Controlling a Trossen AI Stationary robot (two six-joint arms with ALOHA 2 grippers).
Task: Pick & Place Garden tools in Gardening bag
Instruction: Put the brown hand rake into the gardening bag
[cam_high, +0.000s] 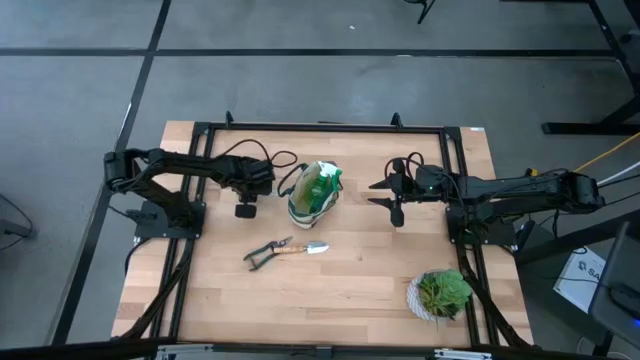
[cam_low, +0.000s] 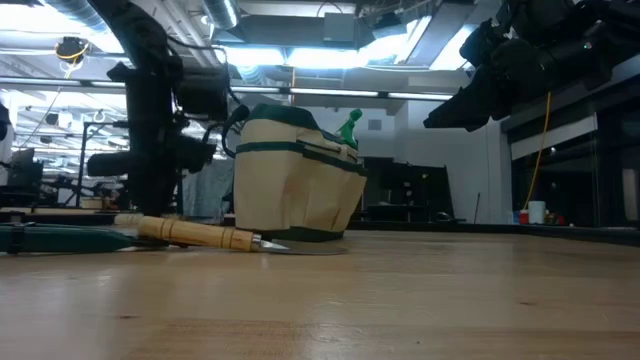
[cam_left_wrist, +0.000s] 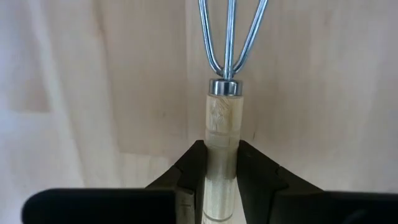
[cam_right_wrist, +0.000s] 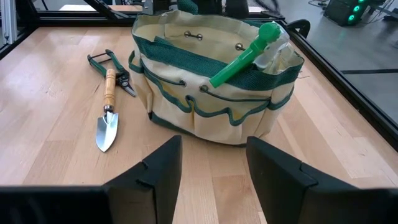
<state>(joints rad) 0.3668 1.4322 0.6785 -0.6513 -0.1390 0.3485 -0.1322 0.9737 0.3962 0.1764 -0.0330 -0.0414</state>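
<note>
At the near edge of the wooden table (cam_high: 330, 290), a leafy plant in a white pot (cam_high: 440, 296) is seen toward the right. Further in, the trowel (cam_high: 303, 249) with its wooden handle and the pruning shears (cam_high: 264, 254) are laid side by side, touching, just in front of the gardening bag (cam_high: 314, 194). The bag is set upright near the table's middle, and a bright green tool (cam_right_wrist: 244, 55) is held in it, its end sticking up past the rim. To the bag's left, the left gripper (cam_left_wrist: 221, 167) is clamped on the wooden handle of a wire-pronged hand tool (cam_left_wrist: 229, 37). To the bag's right, the right gripper (cam_right_wrist: 213, 163) is held with its fingers spread and empty.
</note>
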